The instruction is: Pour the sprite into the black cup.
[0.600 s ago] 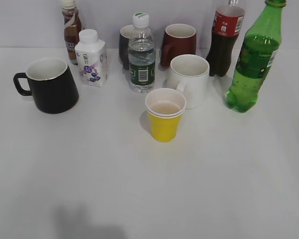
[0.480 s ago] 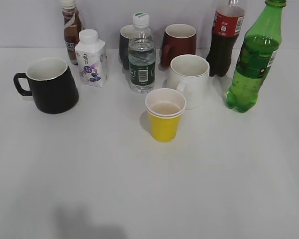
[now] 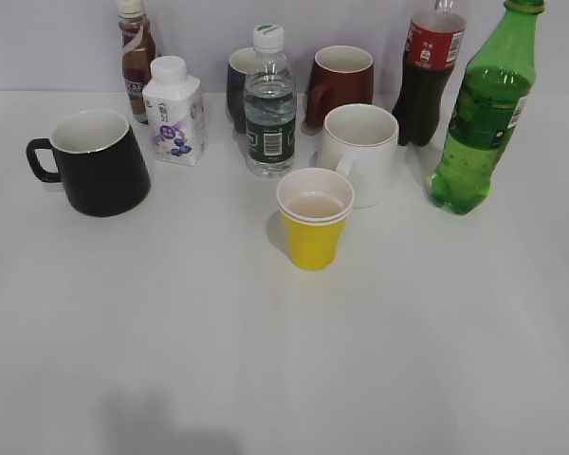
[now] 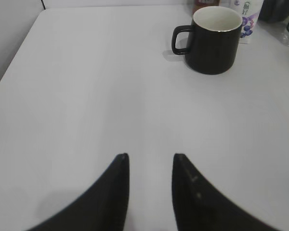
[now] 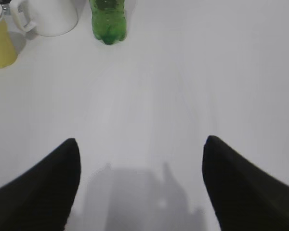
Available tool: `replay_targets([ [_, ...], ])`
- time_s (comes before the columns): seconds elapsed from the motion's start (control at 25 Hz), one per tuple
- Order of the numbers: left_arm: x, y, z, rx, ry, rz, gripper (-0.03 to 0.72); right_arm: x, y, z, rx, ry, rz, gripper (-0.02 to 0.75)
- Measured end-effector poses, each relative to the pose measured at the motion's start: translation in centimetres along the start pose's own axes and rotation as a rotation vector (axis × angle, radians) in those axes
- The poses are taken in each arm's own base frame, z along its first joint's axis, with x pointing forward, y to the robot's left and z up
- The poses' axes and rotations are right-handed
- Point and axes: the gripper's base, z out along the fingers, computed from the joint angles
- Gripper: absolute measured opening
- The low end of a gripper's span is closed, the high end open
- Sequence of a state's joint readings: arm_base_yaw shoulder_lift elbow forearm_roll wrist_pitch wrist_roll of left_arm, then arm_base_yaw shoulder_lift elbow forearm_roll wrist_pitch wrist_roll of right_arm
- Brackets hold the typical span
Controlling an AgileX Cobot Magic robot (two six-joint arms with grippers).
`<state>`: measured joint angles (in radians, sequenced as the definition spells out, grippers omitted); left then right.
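Note:
The sprite (image 3: 484, 114) is a tall green bottle standing at the right of the table; its base shows at the top of the right wrist view (image 5: 108, 21). The black cup (image 3: 97, 163) stands at the left, handle pointing left, white inside; it shows in the left wrist view (image 4: 213, 37) at the upper right. My left gripper (image 4: 150, 156) is open and empty over bare table, well short of the cup. My right gripper (image 5: 141, 142) is wide open and empty, well short of the sprite. Neither gripper shows in the exterior view.
A yellow paper cup (image 3: 314, 220), white mug (image 3: 360, 152), water bottle (image 3: 269, 104), white carton (image 3: 174, 112), cola bottle (image 3: 429, 76), dark red mug (image 3: 339, 83), a narrower dark mug (image 3: 237, 87) and a brown bottle (image 3: 136, 52) stand mid-table and behind.

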<state>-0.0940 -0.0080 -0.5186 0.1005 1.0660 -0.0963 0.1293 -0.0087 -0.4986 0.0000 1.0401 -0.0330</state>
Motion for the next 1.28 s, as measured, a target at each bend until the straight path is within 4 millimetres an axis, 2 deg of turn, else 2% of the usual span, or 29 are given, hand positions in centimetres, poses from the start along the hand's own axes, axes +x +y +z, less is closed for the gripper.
replay_targets([
  [0.88,-0.3,0.0,-0.2,0.003,-0.022,-0.001,0.239,0.0,0.0,0.0,0.0,0.0,0.0,0.588],
  [0.96,-1.3,-0.1,-0.3,0.014,-0.103,-0.003,0.239,0.0,0.0,0.0,0.0,0.0,0.0,0.588],
  [1.16,-5.2,-0.6,0.5,0.051,-0.465,0.007,0.239,0.0,0.0,0.0,0.0,0.0,0.0,0.588],
  [1.28,-6.2,-1.1,2.8,0.073,-0.558,0.017,0.239,0.0,0.1,0.0,-0.009,0.0,0.006,0.588],
])
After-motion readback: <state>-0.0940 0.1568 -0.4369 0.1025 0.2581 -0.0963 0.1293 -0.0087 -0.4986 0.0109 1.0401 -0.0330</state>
